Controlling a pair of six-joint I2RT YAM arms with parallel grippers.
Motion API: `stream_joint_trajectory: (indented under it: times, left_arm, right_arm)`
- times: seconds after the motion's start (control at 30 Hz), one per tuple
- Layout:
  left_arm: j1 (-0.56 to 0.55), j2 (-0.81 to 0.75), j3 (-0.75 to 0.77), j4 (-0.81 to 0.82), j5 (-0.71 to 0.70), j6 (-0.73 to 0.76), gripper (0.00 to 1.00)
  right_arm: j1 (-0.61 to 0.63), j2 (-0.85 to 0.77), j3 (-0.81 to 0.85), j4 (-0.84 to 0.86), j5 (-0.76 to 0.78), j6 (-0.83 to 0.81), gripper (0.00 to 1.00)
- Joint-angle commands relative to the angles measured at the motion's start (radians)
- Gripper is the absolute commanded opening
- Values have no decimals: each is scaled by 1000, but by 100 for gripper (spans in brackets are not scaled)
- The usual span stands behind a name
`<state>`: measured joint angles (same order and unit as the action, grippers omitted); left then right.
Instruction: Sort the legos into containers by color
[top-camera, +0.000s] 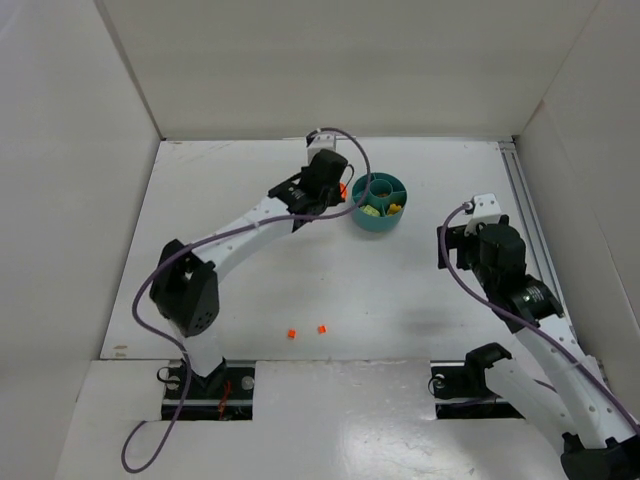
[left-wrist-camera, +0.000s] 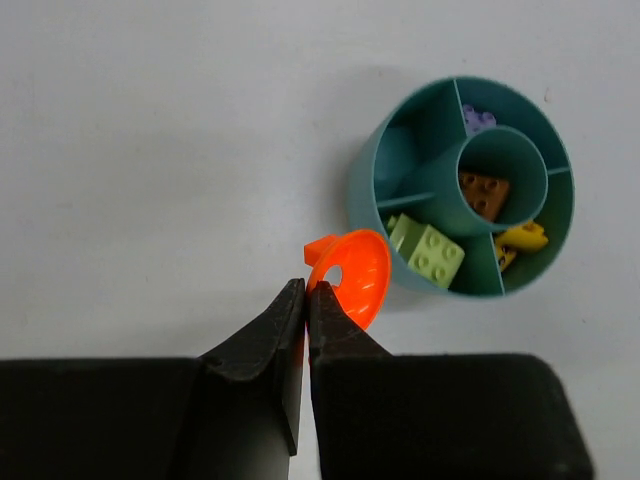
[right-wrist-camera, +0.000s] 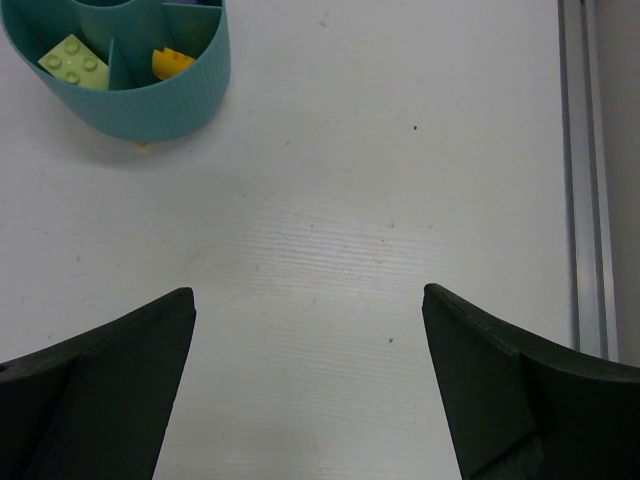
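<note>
Tub (left-wrist-camera: 358, 195) rim just beside round orange lego (left-wrist-camera: 362, 278) pinched in left gripper (left-wrist-camera: 305, 292); right gripper (right-wrist-camera: 308, 293) spread wide over table (right-wrist-camera: 330, 200).

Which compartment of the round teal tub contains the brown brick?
The centre ring, the round compartment in the middle, holds the brown brick; the wedges around it show no brown.
</note>
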<state>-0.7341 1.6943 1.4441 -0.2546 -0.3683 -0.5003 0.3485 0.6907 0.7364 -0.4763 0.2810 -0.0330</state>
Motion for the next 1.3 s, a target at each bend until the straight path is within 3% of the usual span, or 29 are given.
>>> stream_joint_trajectory:
  times: [0.0,0.37,0.57,1.0,1.2,1.27]
  left_arm:
    - [19,77,186,35,19,172,0]
    - [50,430,573,5,51,325,0]
    - [68,521,668,-14,111,338,0]
    - [68,527,599,-3,183,338,1]
    - [68,527,590,-3,174,347,5]
    - [68,527,590,-12,173,347,11]
  right_arm:
    - [-11,-14,-2,-2,44,15,100]
    - [-11,-23,-2,-12,84,5,100]
    - [-20,24,29,-1,84,-15,100]
    - [-20,33,9,27,73,-15,100]
    - [-20,43,9,27,64,-15,100]
    - [-20,43,0,27,64,-15,100]
